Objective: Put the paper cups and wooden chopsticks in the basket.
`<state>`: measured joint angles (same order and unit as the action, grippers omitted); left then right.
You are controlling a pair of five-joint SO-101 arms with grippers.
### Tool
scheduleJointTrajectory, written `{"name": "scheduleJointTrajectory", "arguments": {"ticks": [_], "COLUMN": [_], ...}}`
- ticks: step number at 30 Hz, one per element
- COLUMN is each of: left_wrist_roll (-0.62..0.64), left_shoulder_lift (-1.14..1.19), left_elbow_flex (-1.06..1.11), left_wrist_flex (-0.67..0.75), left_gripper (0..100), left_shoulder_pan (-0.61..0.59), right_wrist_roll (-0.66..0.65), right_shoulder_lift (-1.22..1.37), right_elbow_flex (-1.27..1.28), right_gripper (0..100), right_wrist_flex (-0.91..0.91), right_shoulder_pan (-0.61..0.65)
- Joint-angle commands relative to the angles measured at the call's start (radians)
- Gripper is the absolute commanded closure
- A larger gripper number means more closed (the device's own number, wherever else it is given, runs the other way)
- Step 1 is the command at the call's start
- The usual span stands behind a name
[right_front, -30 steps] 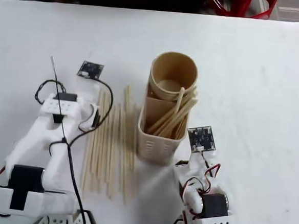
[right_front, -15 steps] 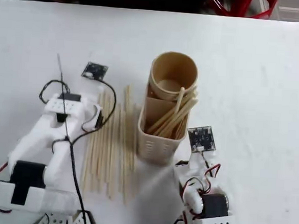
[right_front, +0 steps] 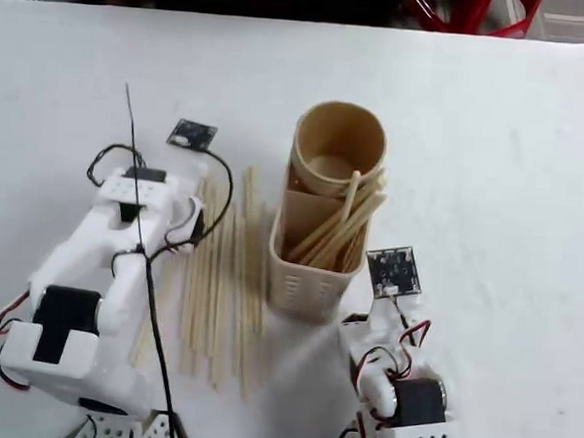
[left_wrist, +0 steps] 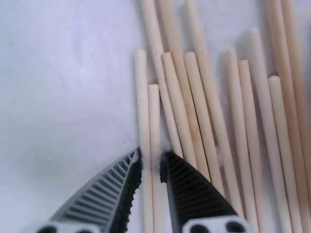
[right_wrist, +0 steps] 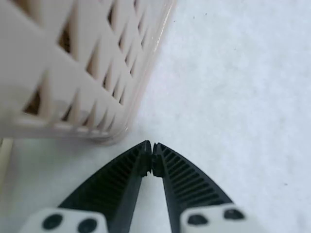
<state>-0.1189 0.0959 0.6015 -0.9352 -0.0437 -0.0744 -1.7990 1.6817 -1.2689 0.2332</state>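
Your pale wooden chopsticks (right_front: pixel 222 294) lie mostly loose on the white table (right_front: pixel 498 143) just beside the beige slotted plastic basket (right_front: pixel 307 290), which already holds a few sticks and the tan paper cup (right_front: pixel 336 167); in the last second your left arm swung over the pile, and the left gripper (left_wrist: pixel 151 158) now has its jaws pinched on two sticks, so a pick looks begun. The right gripper (right_wrist: pixel 152 150) sits by the basket's corner, jaws together on nothing; whether the pinched sticks have lifted, you cannot tell.
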Motion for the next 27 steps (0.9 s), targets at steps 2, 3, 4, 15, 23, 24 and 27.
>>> {"name": "scheduleJointTrajectory", "arguments": {"ticks": [2, 3, 4, 15, 23, 24, 27], "left_wrist_roll": [0.006, 0.009, 0.009, 0.011, 0.012, 0.012, 0.041], "left_shoulder_lift": [-0.001, -0.002, -0.010, -0.487, -0.671, -0.677, -0.671], "left_elbow_flex": [-0.032, -0.034, -0.037, -0.176, -0.548, -0.609, -0.775], "left_wrist_flex": [0.000, 0.000, 0.000, -0.127, -0.249, -0.258, -0.259], "left_gripper": [94, 94, 94, 96, 96, 96, 96], "left_shoulder_pan": [0.007, 0.007, 0.005, -0.001, 0.093, 0.125, 0.251], "right_wrist_roll": [-0.002, -0.002, -0.002, -0.002, -0.002, -0.002, -0.002], "right_shoulder_lift": [-0.007, -0.007, -0.007, -0.007, -0.007, -0.007, -0.007], "right_elbow_flex": [0.009, 0.009, 0.009, 0.009, 0.009, 0.009, 0.009], "right_gripper": [97.9, 97.9, 97.9, 97.9, 97.9, 97.9, 97.9], "right_wrist_flex": [-0.004, -0.004, -0.004, -0.004, -0.004, -0.004, -0.004], "right_shoulder_pan": [-0.004, -0.004, -0.004, -0.004, -0.004, -0.004, -0.004]}}
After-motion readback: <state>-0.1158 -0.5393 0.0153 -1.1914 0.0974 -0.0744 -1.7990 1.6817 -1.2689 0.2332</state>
